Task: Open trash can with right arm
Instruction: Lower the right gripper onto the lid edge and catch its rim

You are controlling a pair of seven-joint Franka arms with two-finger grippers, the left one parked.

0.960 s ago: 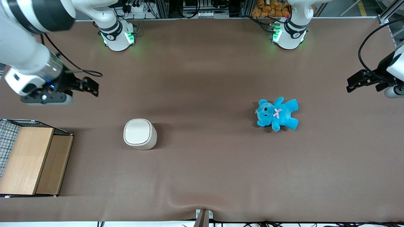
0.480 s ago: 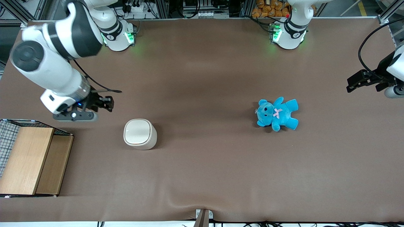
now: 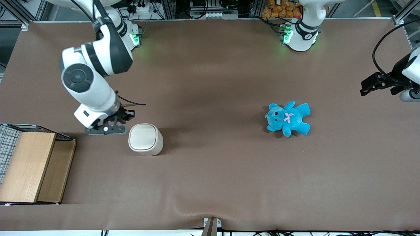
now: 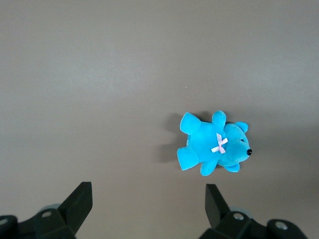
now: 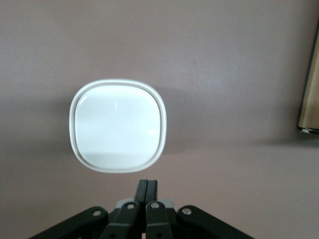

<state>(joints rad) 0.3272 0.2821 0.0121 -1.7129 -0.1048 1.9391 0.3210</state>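
The cream-white trash can stands on the brown table with its flat lid closed. In the right wrist view the lid is seen from above, whole and shut. The right arm reaches down from its base toward the can. Its black gripper hangs just beside the can's edge, slightly farther from the front camera than the can and above table level. The fingers are pressed together, holding nothing, a short way from the lid's rim.
A wooden box with wire mesh stands toward the working arm's end of the table; its corner shows in the right wrist view. A blue teddy bear lies toward the parked arm's end, also in the left wrist view.
The right arm has swung in from the table's end toward the trash can, and its gripper has come down close beside the lid. The can and teddy have not moved.
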